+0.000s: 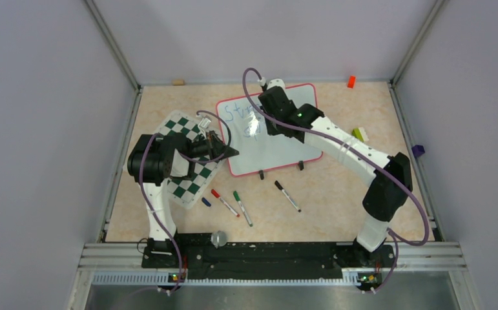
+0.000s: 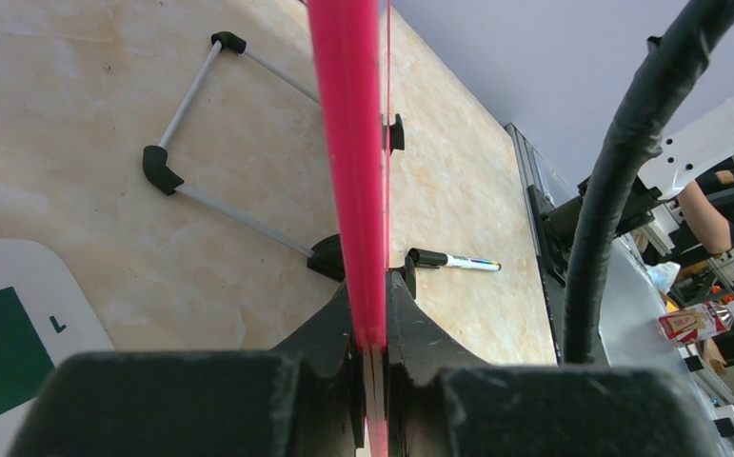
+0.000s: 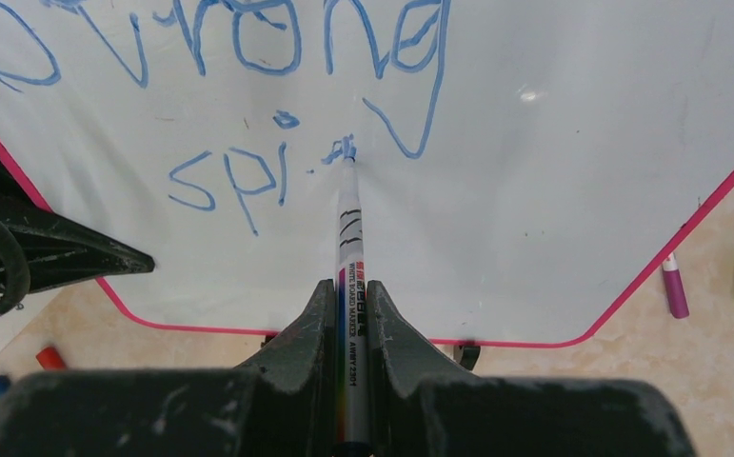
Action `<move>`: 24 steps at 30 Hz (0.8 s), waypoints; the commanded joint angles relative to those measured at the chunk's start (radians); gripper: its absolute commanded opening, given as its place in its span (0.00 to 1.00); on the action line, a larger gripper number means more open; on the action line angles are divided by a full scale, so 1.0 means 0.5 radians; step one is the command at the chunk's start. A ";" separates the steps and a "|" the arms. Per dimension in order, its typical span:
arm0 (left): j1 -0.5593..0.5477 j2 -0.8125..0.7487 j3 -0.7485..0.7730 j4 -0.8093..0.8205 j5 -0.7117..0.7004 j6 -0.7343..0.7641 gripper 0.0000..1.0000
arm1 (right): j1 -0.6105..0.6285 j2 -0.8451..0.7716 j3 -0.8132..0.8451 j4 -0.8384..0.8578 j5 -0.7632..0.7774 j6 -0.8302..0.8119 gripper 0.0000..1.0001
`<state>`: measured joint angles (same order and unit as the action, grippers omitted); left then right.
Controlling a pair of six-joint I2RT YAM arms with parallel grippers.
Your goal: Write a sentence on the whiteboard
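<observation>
On the whiteboard [image 3: 553, 190], midway through "spirit": squeezing marker [image 3: 348, 224] in right gripper [image 3: 348, 300], clamping its frame [image 2: 348, 143] with left gripper [image 2: 370, 314]. Probably needs an "r" next.

Beige table [image 1: 343, 194]: whiteboard [image 1: 278, 147], checkered mat [image 1: 180, 124], markers [image 1: 225, 203]

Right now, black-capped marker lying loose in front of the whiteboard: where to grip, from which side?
Probably mid-barrel of the black-capped marker, from straight above, closing across its width. It lies flat and diagonal on the table, clear of the green marker and the whiteboard.
</observation>
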<state>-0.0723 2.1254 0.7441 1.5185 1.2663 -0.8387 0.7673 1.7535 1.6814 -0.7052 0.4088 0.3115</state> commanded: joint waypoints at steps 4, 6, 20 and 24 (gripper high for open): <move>0.062 -0.032 -0.006 0.203 -0.134 0.152 0.00 | -0.020 -0.055 -0.055 -0.001 -0.029 0.015 0.00; 0.061 -0.033 -0.006 0.203 -0.136 0.152 0.00 | -0.021 -0.053 -0.050 -0.001 -0.021 0.020 0.00; 0.062 -0.032 -0.009 0.203 -0.134 0.152 0.00 | -0.026 0.011 0.091 0.000 0.123 0.018 0.00; 0.062 -0.032 -0.008 0.203 -0.137 0.152 0.00 | -0.028 0.012 0.092 -0.009 0.164 0.024 0.00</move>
<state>-0.0723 2.1254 0.7441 1.5185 1.2659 -0.8398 0.7670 1.7515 1.6779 -0.7158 0.4282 0.3164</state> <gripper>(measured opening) 0.106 0.087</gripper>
